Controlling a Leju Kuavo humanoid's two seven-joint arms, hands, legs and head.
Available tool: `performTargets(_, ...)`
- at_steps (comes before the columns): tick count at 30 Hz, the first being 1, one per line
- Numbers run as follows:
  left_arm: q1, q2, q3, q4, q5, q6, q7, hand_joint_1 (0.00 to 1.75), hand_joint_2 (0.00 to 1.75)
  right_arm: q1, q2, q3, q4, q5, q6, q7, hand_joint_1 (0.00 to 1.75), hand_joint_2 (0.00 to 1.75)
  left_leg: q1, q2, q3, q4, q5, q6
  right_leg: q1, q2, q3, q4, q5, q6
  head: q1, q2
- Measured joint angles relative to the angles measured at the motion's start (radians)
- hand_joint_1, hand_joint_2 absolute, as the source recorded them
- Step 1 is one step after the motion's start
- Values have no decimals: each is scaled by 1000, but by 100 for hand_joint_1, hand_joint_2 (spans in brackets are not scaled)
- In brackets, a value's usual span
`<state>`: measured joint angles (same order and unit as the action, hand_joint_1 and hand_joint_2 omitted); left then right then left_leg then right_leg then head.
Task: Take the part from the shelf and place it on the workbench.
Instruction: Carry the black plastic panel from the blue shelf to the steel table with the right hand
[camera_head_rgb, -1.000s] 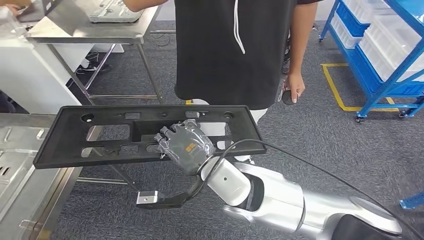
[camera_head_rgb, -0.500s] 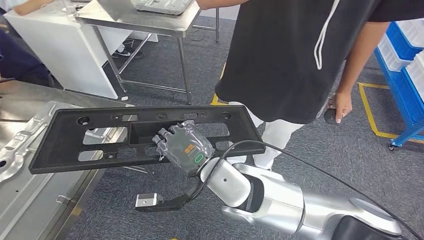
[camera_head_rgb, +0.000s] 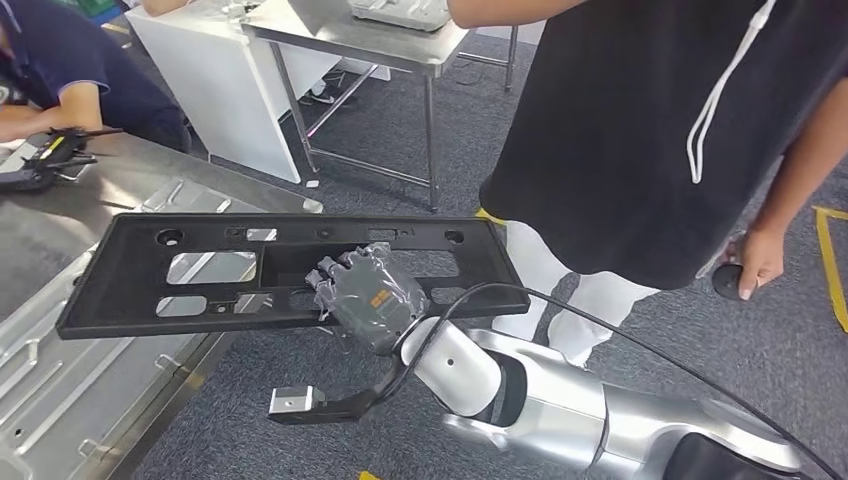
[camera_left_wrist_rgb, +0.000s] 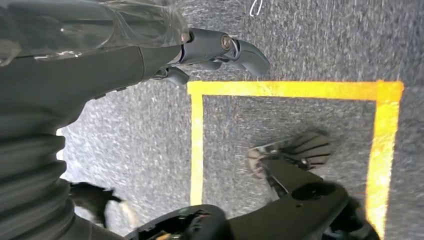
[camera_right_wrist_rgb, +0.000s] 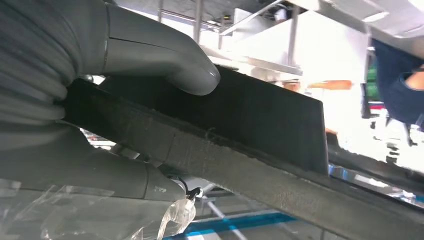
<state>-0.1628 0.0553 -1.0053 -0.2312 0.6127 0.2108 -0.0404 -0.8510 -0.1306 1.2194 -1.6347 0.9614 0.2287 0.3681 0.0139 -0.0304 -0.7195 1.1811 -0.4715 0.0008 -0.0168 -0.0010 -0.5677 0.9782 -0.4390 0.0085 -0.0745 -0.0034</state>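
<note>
The part (camera_head_rgb: 290, 270) is a long, flat black panel, matte and slightly grainy, with raised edges, several rectangular cut-outs and small round holes near its corners. The right hand (camera_head_rgb: 365, 293) grips it along its near long edge, close to the middle, fingers curled over the rim and the thumb (camera_right_wrist_rgb: 165, 60) pressed on the broad face, as the right wrist view shows. The part is held roughly level, its far end reaching over the corner of the metal desk (camera_head_rgb: 90, 390), above the pressed sheet-metal piece (camera_head_rgb: 60, 340) lying there. Beyond the part stands a person in a black top (camera_head_rgb: 640, 120). The left hand (camera_left_wrist_rgb: 100, 65) hangs over grey carpet marked with yellow tape (camera_left_wrist_rgb: 197, 145), holding nothing, fingers slightly curled and apart.
</note>
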Motion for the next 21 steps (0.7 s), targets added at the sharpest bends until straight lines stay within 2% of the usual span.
performTargets(1, -2, 0, 0, 0, 0, 0, 0, 0, 175, 1, 0, 0, 0, -1, 0, 0, 175, 175, 2, 11, -32, 57, -16, -3, 1, -14, 3, 0, -3, -1, 0, 0)
performTargets(2, -3, 0, 0, 0, 0, 0, 0, 0, 175, 2, 0, 0, 0, -2, 0, -1, 175, 175, 4, 17, -49, 83, -17, -5, 2, -27, 5, 0, -6, -1, 0, 0)
performTargets(3, -3, 0, 0, 0, 0, 0, 0, 0, 175, 2, 0, 0, 0, -3, 0, -1, 175, 175, 6, 22, -44, 68, 0, -7, 2, -39, 8, 0, -10, 0, 0, 0)
performTargets(4, -3, 0, 0, 0, 0, 0, 0, 0, 175, 2, 1, 0, 0, -4, 0, -2, 175, 175, 7, 30, -20, 16, 30, -7, 2, -51, 13, 0, -14, 3, -1, 0)
performTargets(5, -3, 0, 0, 0, 0, 0, 0, 0, 175, 2, 1, 0, 0, -5, 0, -3, 175, 175, 7, 48, 17, -57, 64, -5, 2, -62, 19, 0, -19, 6, -1, 0)
performTargets(7, -7, 0, 0, 0, -1, 0, 0, 0, 175, -1, 1, 0, 0, -7, 0, -3, 175, 175, -2, 83, 78, -174, 103, 3, 8, -81, 27, 1, -28, 16, 1, 0)
performTargets(8, -9, 0, 0, 0, -1, 0, 0, 0, 175, -1, 1, 0, 0, -7, 0, -4, 175, 175, -7, 92, 90, -198, 107, 9, 11, -89, 30, 0, -32, 21, 3, 0)
performTargets(10, -9, 0, 0, 0, -2, 0, 0, 0, 175, -2, 2, 0, 0, -7, 0, -5, 175, 175, -13, 73, 90, -204, 105, 23, 12, -106, 34, -2, -37, 31, 6, 0)
performTargets(11, -7, 0, 0, 0, -1, 0, 0, 0, 175, -2, 2, -1, 0, -7, 0, -6, 175, 175, -12, 62, 92, -207, 105, 29, 10, -103, 36, 2, -44, 37, 6, 0)
performTargets(13, -7, 0, 0, 0, -2, 0, 0, 0, 175, -3, 2, -1, 0, -7, 1, -6, 175, 175, -8, 39, 98, -211, 107, 43, 5, -64, 15, 57, -79, 43, 8, 0)
performTargets(15, -12, 1, 0, 0, -2, 0, 0, 0, 175, -1, 0, -1, 0, -6, 3, -7, 175, 175, -7, 16, 101, -213, 106, 53, 4, -17, -53, 193, -137, 42, 10, 0)
performTargets(16, -13, 1, 0, 0, -2, 0, 0, 0, 175, 1, -1, -1, 0, -6, 4, -8, 175, 175, -8, 2, 102, -212, 105, 55, 4, -8, -92, 260, -158, 42, 11, 0)
performTargets(17, -13, 1, 0, 0, -2, -1, 0, 0, 175, 3, -2, 0, 0, -6, 6, -8, 175, 175, -9, -13, 103, -212, 104, 56, 5, -4, -120, 299, -161, 42, 11, 0)
performTargets(18, -11, 1, 0, 0, -2, -2, 0, 0, 175, 5, -3, 0, 0, -5, 7, -8, 175, 175, -9, -28, 105, -212, 104, 56, 5, -1, -129, 300, -145, 42, 11, 0)
performTargets(19, -10, 1, 0, 0, -2, -2, 0, 0, 175, 5, -3, 0, 0, -5, 8, -8, 175, 175, -8, -43, 107, -212, 104, 56, 4, 2, -118, 260, -112, 41, 11, 0)
performTargets(20, -9, 1, 0, 0, -2, -2, 0, 0, 175, 5, -3, 0, 0, -4, 9, -8, 175, 175, -8, -58, 109, -211, 103, 54, 3, 16, -92, 192, -71, 39, 11, 0)
performTargets(21, -9, 1, 0, 0, -3, -2, 0, 0, 175, 5, -3, 1, 0, -2, 9, -8, 175, 175, -8, -72, 108, -209, 102, 51, 0, 41, -62, 118, -37, 38, 12, 0)
